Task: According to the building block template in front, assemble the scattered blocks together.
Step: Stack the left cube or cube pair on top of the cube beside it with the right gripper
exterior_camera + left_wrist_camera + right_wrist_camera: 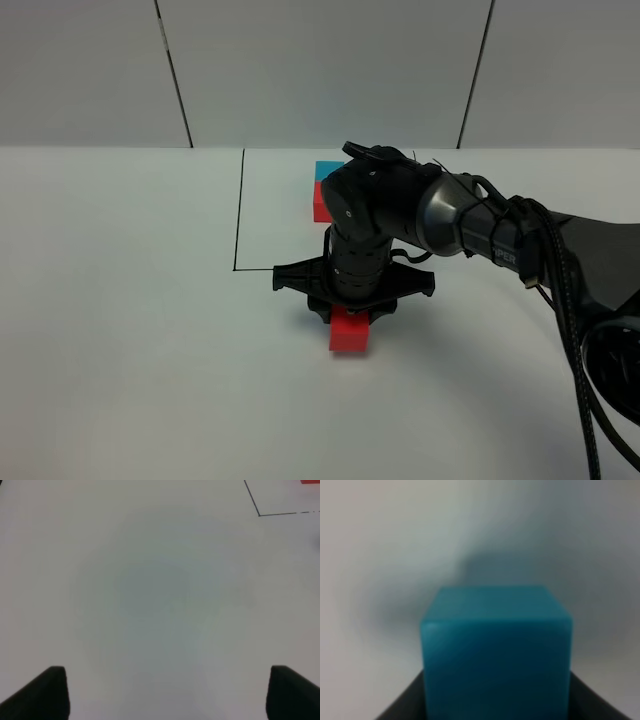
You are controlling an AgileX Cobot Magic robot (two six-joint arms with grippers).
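Note:
The template's black outline (238,215) lies at the back centre. Its cyan-blue cube (326,169) and red cube (320,203) touch inside it, partly hidden by my right arm. The outline's corner (259,514) also shows in the left wrist view. The loose red cube (349,331) lies in front of the outline. My right gripper (352,306) hangs directly over the red cube's far side. In the right wrist view it (495,702) is shut on the loose cyan-blue cube (495,645), which the gripper hides in the high view. My left gripper (165,695) is open and empty over bare table.
The white table (130,330) stretches left and front. A white panelled wall (320,70) stands behind it. My right arm (500,235) and its cables cross the right side.

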